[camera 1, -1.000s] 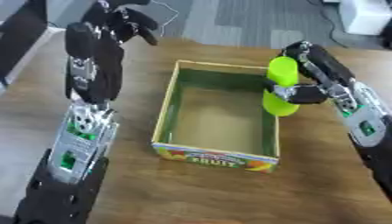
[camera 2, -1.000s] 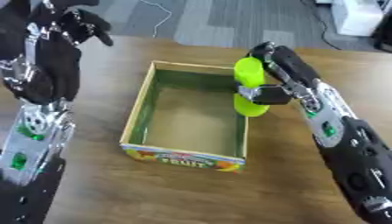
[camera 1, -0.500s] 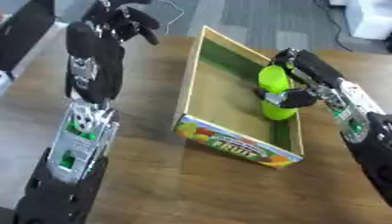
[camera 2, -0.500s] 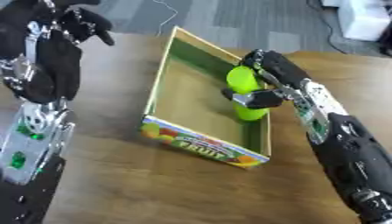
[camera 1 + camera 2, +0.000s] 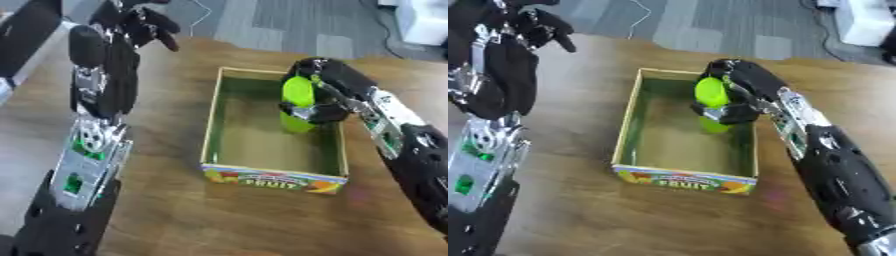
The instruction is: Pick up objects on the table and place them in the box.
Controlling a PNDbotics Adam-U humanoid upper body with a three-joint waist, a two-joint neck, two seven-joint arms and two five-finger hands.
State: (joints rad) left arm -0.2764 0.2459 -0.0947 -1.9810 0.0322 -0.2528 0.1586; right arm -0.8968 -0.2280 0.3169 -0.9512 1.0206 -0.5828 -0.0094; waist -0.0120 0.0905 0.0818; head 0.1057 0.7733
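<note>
A lime-green bottle-shaped object [image 5: 297, 102] is held upright over the right inner side of the open cardboard box [image 5: 273, 179], which has a green inside and a "FRUIT" label on its front. My right hand [image 5: 328, 95] reaches in from the right with its fingers curled round the green object. Whether the object touches the box floor I cannot tell. My left hand [image 5: 140, 22] is raised at the upper left, well away from the box, its fingers loosely curled and holding nothing.
The box stands on a brown wooden table [image 5: 175, 210]. Beyond the table's far edge lies grey floor with a thin cable [image 5: 206, 15]. A white object [image 5: 424, 20] sits at the upper right, off the table.
The box has shifted to the right. My right hand has carried the green object from above the box's right wall further inside the box.
</note>
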